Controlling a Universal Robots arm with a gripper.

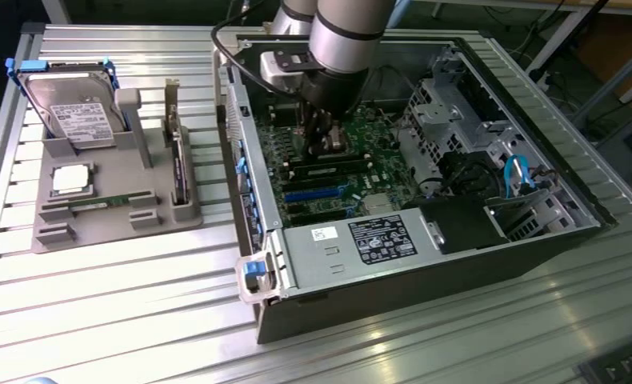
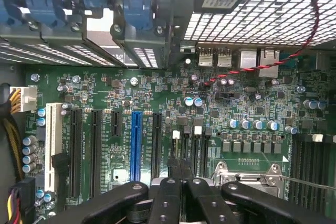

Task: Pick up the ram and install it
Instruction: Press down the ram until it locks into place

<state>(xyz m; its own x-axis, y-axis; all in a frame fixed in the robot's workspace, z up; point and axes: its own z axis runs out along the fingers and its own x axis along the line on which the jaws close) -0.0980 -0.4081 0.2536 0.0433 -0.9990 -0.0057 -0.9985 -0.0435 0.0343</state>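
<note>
The ram [image 1: 108, 202], a slim green strip, lies flat in a slot of the grey holder [image 1: 54, 240] on the exterior view's left. My gripper [image 1: 327, 148] is far from it, lowered inside the open computer case [image 1: 423, 288] just above the green motherboard [image 2: 105, 90]. In the wrist view my gripper [image 2: 180, 167] is shut, its dark fingers [image 2: 167, 198] pressed together with nothing visible between them. The tips hang over the narrow black memory slots [image 2: 185, 145] with white latches, beside the metal CPU socket [image 2: 247, 174].
The holder also carries a silver hard drive [image 1: 76, 112] with blue tabs, a CPU chip [image 1: 69, 178] and an upright dark expansion card [image 1: 178, 156]. Inside the case sit a power supply [image 1: 375, 240], drive cages [image 1: 444, 104], blue-latched card brackets [image 2: 134, 3] and a red-black cable [image 2: 252, 66].
</note>
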